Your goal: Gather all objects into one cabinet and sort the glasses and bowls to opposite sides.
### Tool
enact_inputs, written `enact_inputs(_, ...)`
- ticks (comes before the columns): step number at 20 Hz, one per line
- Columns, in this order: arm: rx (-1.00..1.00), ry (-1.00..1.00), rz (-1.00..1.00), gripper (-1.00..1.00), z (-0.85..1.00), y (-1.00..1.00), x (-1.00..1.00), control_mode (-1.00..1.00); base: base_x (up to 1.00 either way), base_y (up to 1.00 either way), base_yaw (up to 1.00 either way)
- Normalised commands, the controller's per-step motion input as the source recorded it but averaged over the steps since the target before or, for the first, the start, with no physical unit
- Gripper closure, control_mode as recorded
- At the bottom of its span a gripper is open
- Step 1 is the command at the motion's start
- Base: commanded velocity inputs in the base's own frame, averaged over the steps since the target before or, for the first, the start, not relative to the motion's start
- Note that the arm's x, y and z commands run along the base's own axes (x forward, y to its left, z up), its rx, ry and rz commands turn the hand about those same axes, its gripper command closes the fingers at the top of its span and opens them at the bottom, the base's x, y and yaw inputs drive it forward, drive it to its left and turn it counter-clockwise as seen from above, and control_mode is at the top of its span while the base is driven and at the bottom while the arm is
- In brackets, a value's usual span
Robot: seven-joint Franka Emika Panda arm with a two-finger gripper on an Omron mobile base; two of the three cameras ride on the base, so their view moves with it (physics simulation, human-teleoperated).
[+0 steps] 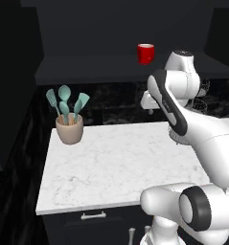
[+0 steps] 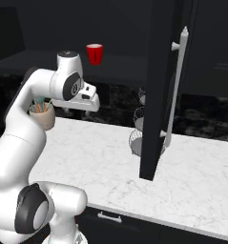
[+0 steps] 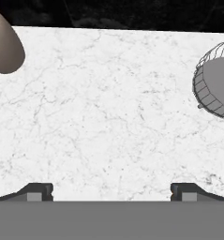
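Observation:
A small red cup [image 1: 145, 53] [image 2: 94, 53], one of the glasses, stands alone on the low shelf of the black upper cabinet [image 1: 101, 69]. The cabinet's tall door [image 2: 156, 95] hangs open at the right, its long silver bar handle [image 2: 176, 81] facing me. My gripper [image 3: 111, 191] hovers above the white marble counter [image 3: 113, 117] in front of and below the shelf, pointing down. Its jaws stand wide open with nothing between them. The bowls are out of view.
A beige utensil pot [image 1: 69, 129] [image 3: 3, 47] with teal spoons stands at the counter's back left. A tiered wire basket [image 2: 140, 128] [image 3: 215, 84] stands at the back right, partly behind the open door. Lower drawers with short handles [image 1: 93, 216] run under the counter edge.

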Motion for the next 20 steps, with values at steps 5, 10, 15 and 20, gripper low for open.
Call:
enact_inputs(5, 0.00, 0.00, 0.00, -1.00, 0.00, 0.00, 0.00, 1.00, 1.00, -0.22, 0.03)
enact_inputs(10, 0.00, 0.00, 0.00, -1.00, 0.00, 0.00, 0.00, 1.00, 1.00, -0.01, 0.00)
enact_inputs(15, 0.00, -0.04, 0.01, -1.00, 0.00, -0.01, 0.23, -1.00, 0.55, 0.00, 0.00)
enact_inputs(20, 0.00, -0.20, 0.05, -1.00, 0.02, -0.01, 0.15, -1.00, 0.00, 0.00, 0.00)
